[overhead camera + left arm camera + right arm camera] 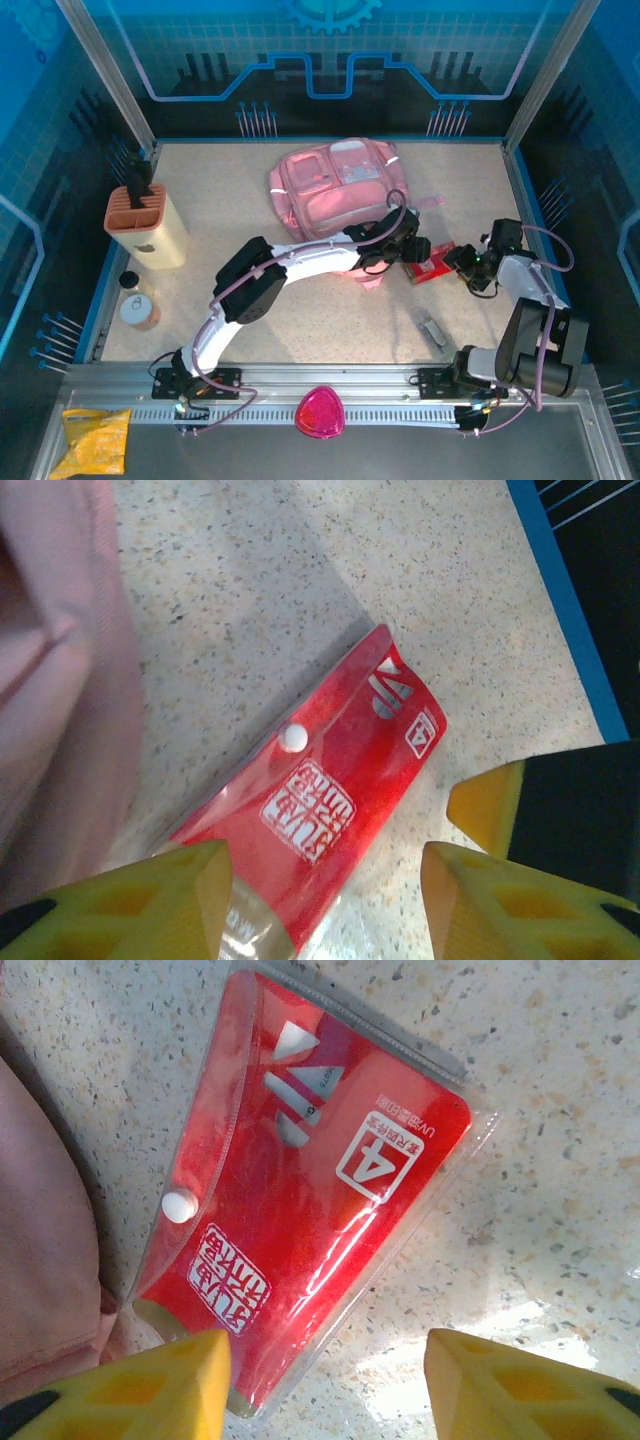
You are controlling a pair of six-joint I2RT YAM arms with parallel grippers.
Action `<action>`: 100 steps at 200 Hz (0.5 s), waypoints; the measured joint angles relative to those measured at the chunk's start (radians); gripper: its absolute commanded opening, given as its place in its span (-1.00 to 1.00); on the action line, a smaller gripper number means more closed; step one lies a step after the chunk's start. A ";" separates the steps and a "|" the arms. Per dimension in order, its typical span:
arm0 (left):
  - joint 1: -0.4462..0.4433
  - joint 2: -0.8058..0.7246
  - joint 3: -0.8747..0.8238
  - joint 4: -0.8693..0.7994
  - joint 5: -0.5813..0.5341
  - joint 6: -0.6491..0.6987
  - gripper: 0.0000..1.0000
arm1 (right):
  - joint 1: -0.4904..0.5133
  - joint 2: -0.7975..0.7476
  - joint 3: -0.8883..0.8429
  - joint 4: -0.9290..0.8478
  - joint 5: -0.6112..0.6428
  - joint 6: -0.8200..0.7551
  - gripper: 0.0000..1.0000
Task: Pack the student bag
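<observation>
Top view, student bag [335,185]: It was seen lying flat on the bench [300,310], pocket face up, just beyond the red pouch [432,264] and to its left.
Top view, bag axis: The long axis was judged to slant from the far right to the near left. A strap trailed out toward the right, above the red pouch. Which end was the top could not be told.
Top view, left end effector [414,258]: It was poised over the left end of the red pouch.
Top view, right end effector [462,262]: It was poised at the right end of the red pouch.
Left wrist view, left end effector [322,880]: The jaws were parted about halfway over one end of the red pouch [320,800], with nothing gripped.
Left wrist view, bag [50,680]: Slack pink fabric was seen just left of the red pouch. It was judged soft and limp, likely to sag and fold when lifted.
Right wrist view, right end effector [320,1360]: The jaws were spread about halfway above the near corner of the red pouch [310,1210], and nothing was held.
Right wrist view, bag [40,1260]: Its rounded edge was seen beside the snap side of the red pouch.
Handling: The bag was judged bulky but light and not fragile, with slick translucent pockets. A hold on a seam, a zipper edge or a strap was judged best.
</observation>
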State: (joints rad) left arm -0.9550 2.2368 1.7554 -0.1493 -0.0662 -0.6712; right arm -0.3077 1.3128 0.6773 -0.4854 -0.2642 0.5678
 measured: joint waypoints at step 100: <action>-0.001 0.204 0.189 -0.119 0.030 0.023 -0.28 | -0.001 0.120 0.027 0.075 -0.046 0.013 0.06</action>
State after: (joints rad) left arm -0.9562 2.4405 1.9442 -0.2687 -0.0360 -0.6483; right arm -0.3088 1.4326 0.7040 -0.4107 -0.3103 0.5808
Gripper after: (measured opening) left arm 0.364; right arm 0.527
